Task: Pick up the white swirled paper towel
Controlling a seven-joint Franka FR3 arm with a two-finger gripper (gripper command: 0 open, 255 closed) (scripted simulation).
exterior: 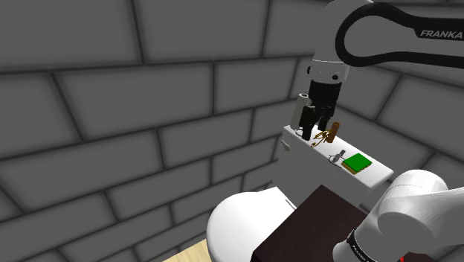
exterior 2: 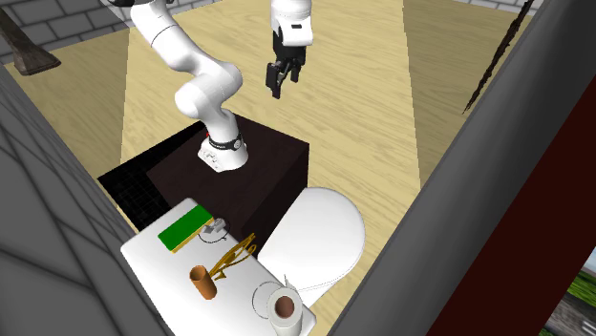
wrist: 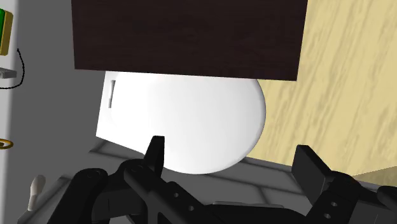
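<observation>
The paper towel roll (exterior 2: 284,308) is white with a brownish core and stands upright at one end of the white toilet tank top (exterior 2: 153,262). In the shoulder view the paper towel roll (exterior: 303,112) looks pale grey, just left of my gripper (exterior: 320,123). My black gripper (exterior 2: 278,84) hangs high in the air, well apart from the roll. Its fingers stand apart with nothing between them. In the wrist view the gripper (wrist: 232,164) looks down on the white toilet lid (wrist: 184,121).
On the tank top lie a green flat pad (exterior 2: 184,229), a small grey item (exterior 2: 215,227), a golden wiry object (exterior 2: 235,256) and a brown cup (exterior 2: 201,282). The dark stand (exterior 2: 263,162) borders the toilet lid (exterior 2: 315,229). A grey block wall (exterior: 111,112) rises behind, over a wooden floor (exterior 2: 382,105).
</observation>
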